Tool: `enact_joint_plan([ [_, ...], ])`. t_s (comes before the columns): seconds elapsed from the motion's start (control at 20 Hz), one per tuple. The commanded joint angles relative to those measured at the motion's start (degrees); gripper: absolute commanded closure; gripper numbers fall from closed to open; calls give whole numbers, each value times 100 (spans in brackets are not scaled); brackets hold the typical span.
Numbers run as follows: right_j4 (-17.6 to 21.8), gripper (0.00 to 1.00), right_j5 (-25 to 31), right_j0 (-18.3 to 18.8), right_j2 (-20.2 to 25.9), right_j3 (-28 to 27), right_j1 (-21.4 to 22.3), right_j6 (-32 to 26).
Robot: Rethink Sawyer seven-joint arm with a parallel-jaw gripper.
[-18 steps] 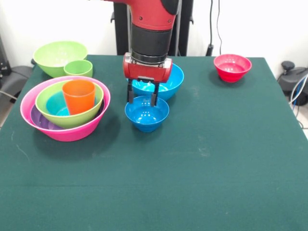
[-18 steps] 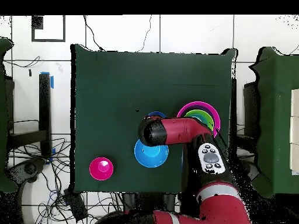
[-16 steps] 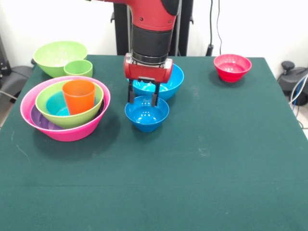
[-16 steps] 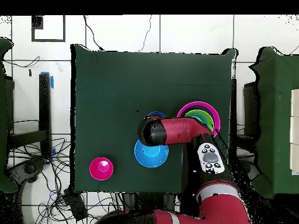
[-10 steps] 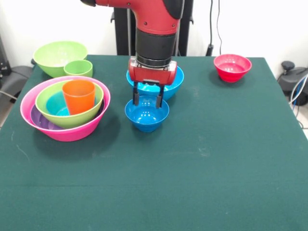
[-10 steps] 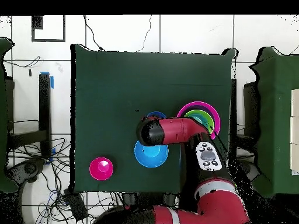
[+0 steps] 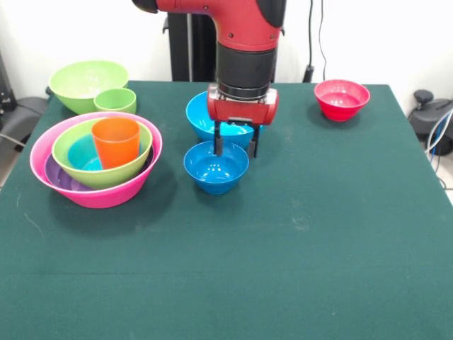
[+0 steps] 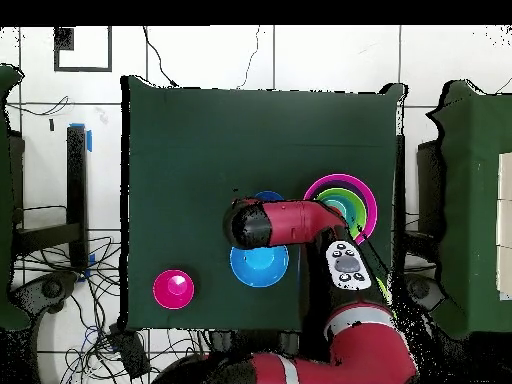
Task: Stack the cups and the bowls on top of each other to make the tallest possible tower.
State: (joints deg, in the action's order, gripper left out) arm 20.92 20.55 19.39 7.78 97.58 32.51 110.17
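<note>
Two black fingers (image 7: 219, 144) of the gripper (image 7: 236, 146) hang spread apart and hold nothing, at the 1 o'clock rim of the small blue bowl (image 7: 215, 168), in front of the larger blue bowl (image 7: 199, 113). At 9 o'clock of the small blue bowl stands the tower (image 7: 95, 159), pink bowl (image 7: 106, 195) lowest, orange cup (image 7: 115, 141) in its middle; the lime green bowl (image 7: 86, 82) and light green cup (image 7: 115, 100) sit at its 12 o'clock, the red bowl (image 7: 342, 98) well apart at the table's (image 7: 297, 248) 1 o'clock corner

open cloth right of the small blue bowl (image 7: 216, 167); larger blue bowl (image 7: 200, 113) crowds just behind.
</note>
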Motion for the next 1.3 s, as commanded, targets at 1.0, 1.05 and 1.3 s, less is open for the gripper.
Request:
enact_joint_plan([
  [1.0, -142, 0, -794, -125, 385, -90, -745, 509],
  [1.05, -133, 0, -808, -153, 346, -105, -745, 511],
  [1.3, -91, 0, -860, -268, 175, -185, -743, 506],
])
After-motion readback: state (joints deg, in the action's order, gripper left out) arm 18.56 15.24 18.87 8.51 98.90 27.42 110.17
